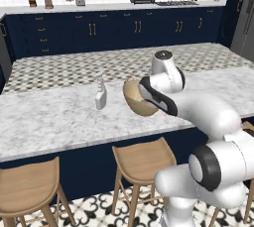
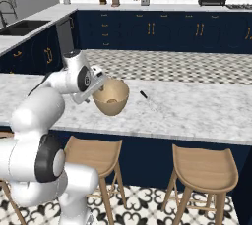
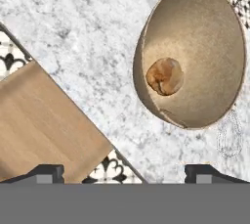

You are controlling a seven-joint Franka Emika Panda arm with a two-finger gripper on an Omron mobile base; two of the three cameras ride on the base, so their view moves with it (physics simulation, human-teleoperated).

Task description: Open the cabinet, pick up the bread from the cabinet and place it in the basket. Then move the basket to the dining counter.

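Note:
The tan round basket [image 3: 195, 47] rests on the white-grey marble dining counter [image 3: 73, 32] near its front edge, its opening tipped toward the stools. The golden-brown bread [image 3: 165, 76] lies inside it, low against the wall. My gripper [image 3: 128, 171] is open, its two dark fingertips spread wide and nothing between them; the basket lies just ahead of them, apart from both tips. From the base, the hand [image 2: 91, 87] sits right against the basket [image 2: 112, 96] on its left side, and the arm covers part of the basket [image 1: 135, 100]. The cabinet is in view behind the counter.
A pale bottle [image 1: 100, 94] stands on the counter left of the basket. A dark-handled wire whisk [image 2: 144, 95] lies to its right. Wooden stools [image 1: 143, 159] [image 2: 203, 167] line the counter's front, one seat [image 3: 44, 125] below the gripper.

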